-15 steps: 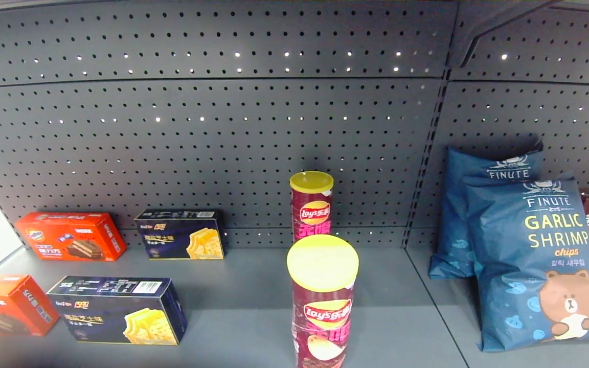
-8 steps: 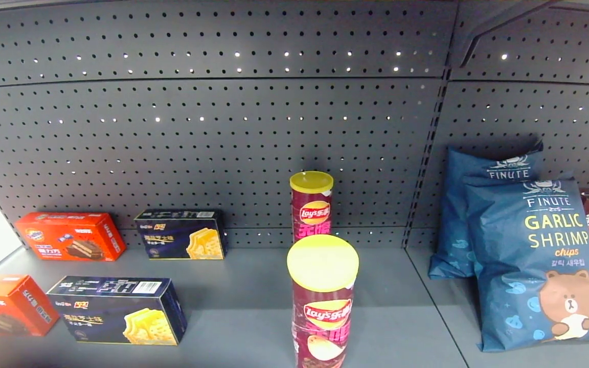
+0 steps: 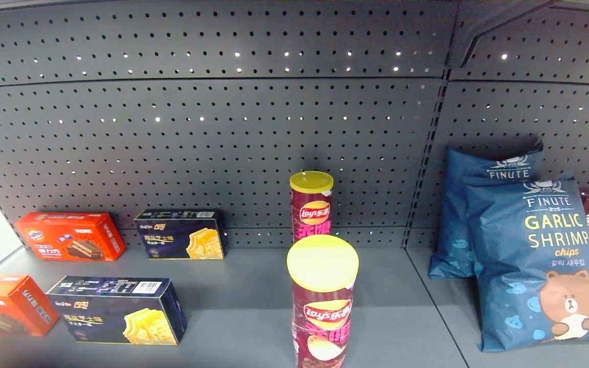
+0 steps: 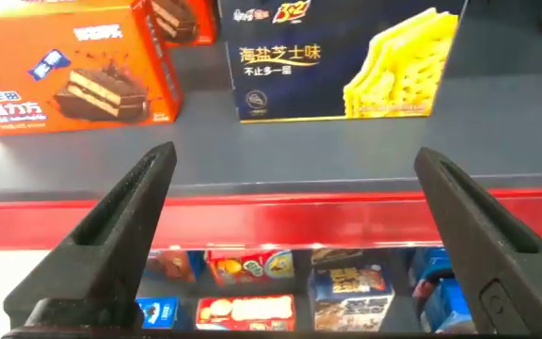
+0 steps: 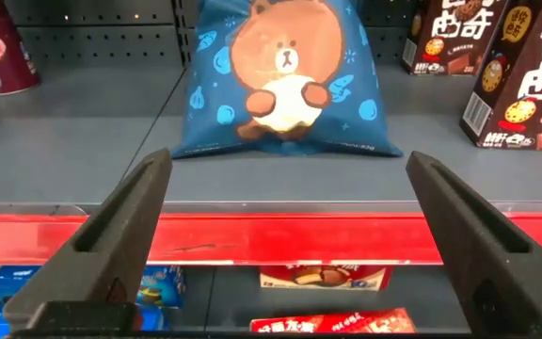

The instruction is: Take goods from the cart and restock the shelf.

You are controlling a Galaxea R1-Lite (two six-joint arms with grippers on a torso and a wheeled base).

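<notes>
Grey pegboard shelf [image 3: 243, 306], stocked in rows, both my grippers empty before it.
Over the last second nothing on it has shifted: the front chip can [image 3: 322, 301] stands upright ahead of the rear chip can [image 3: 311, 204], with the blue shrimp-chip bags [image 3: 535, 266] to my right. My left gripper [image 4: 294, 155] hangs with jaws wide apart before the red shelf edge [image 4: 271, 221], facing an orange cake box [image 4: 64, 75] and a dark cracker box [image 4: 346, 61]. My right gripper [image 5: 290, 158], equally spread, faces the front bag. With nothing held, I judge the next fetch from the cart is due.
</notes>
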